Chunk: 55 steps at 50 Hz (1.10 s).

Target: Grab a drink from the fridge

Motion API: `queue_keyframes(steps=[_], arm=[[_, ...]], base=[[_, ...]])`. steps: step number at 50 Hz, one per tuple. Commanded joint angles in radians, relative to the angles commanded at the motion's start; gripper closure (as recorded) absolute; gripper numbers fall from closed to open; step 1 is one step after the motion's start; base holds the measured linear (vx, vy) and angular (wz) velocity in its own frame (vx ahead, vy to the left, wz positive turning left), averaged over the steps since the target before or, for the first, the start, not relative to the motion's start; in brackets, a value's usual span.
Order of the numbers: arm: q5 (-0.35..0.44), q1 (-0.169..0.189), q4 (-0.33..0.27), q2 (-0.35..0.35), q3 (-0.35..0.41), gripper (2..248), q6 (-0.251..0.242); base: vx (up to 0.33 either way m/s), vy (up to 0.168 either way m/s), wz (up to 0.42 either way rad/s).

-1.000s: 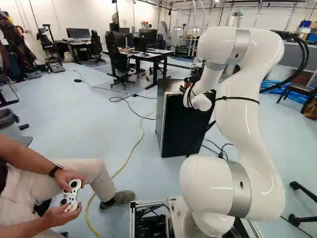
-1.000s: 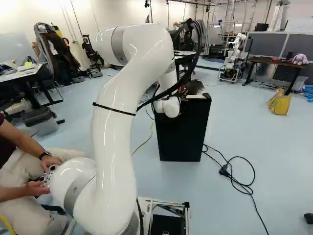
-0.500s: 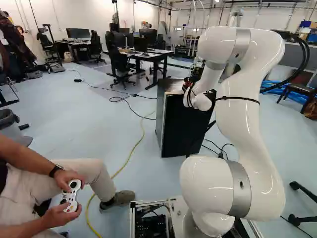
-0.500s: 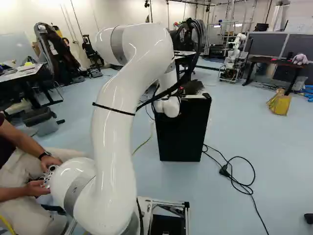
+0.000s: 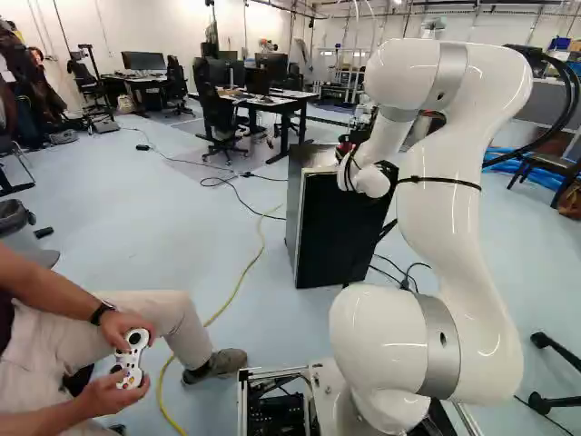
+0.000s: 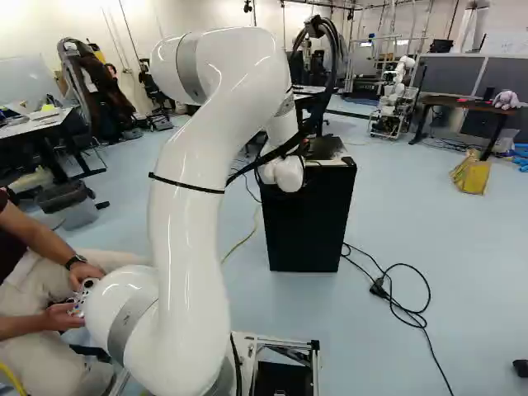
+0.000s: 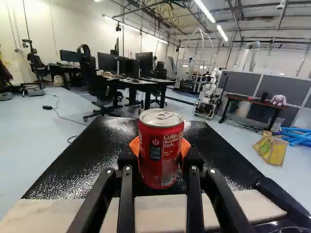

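In the left base view, the arm (image 5: 443, 218) reaches over and bends low at the small fridge (image 5: 338, 232), likely so that it can meet the drink from the side. In the right base view, the wrist (image 6: 285, 169) blocks any clear look at the grasp. In the wrist view, the gripper (image 7: 159, 147) holds the red can (image 7: 160, 162) upright between its orange pads (image 7: 134, 145), above the fridge top; whether it touches that surface cannot be told.
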<state>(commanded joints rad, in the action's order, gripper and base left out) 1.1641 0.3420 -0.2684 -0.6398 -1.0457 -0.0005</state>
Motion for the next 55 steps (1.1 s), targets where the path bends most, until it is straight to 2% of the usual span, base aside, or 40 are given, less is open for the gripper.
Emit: queue_keyframes(steps=[32, 55], arm=[[-0.002, -0.002, 0.001, 0.041, 0.005, 153, 0.000], [-0.018, -0.021, 0.017, 0.092, 0.060, 153, 0.000]], base=[[0.000, 0.000, 0.000], [0.000, 0.000, 0.000]])
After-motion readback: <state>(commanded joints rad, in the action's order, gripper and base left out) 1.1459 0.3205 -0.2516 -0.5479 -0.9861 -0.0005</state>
